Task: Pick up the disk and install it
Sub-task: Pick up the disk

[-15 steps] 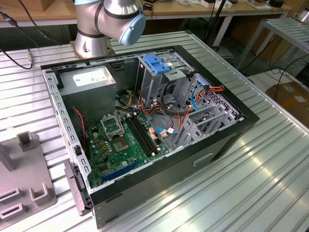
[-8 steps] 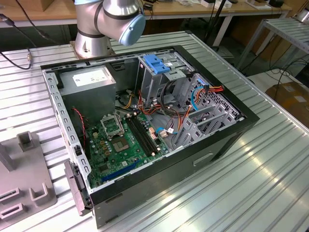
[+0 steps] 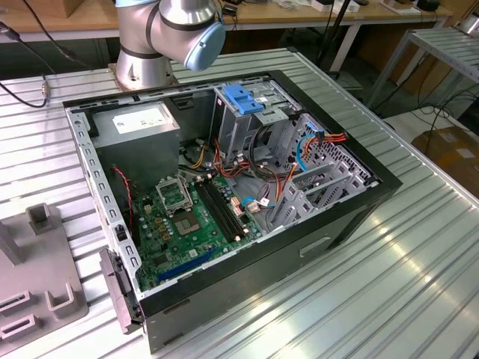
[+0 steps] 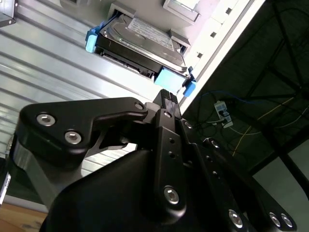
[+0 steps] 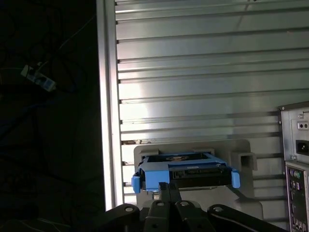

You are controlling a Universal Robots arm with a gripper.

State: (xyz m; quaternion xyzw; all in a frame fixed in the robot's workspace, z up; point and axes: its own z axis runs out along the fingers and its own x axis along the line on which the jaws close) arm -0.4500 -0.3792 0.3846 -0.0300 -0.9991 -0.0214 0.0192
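The disk point(image 4: 140, 41) is a grey-metal drive with a white label and a blue plastic frame. It stands upright in a pale grey holder point(image 5: 193, 146) on the slatted metal table, close to the table's edge. In the first wrist view the disk point(image 5: 186, 175) shows its upper edge towards me, blue at the left and black at the right. My gripper point(image 4: 166, 95) is black, and its fingers stand together, shut, with nothing between them. The fingertips are just short of the blue end of the disk, and my gripper point(image 5: 168, 186) is off the disk's middle, towards the table's edge.
In the exterior view an open computer case point(image 3: 352, 217) lies on the table, holding a metal drive cage with a blue top point(image 3: 243, 101) and a grey power box point(image 3: 138, 123). The arm's base point(image 3: 146, 52) stands behind it. A grey fixture point(image 3: 37, 284) sits at the exterior view's left. The case's rear panel point(image 5: 295, 169) is near the holder.
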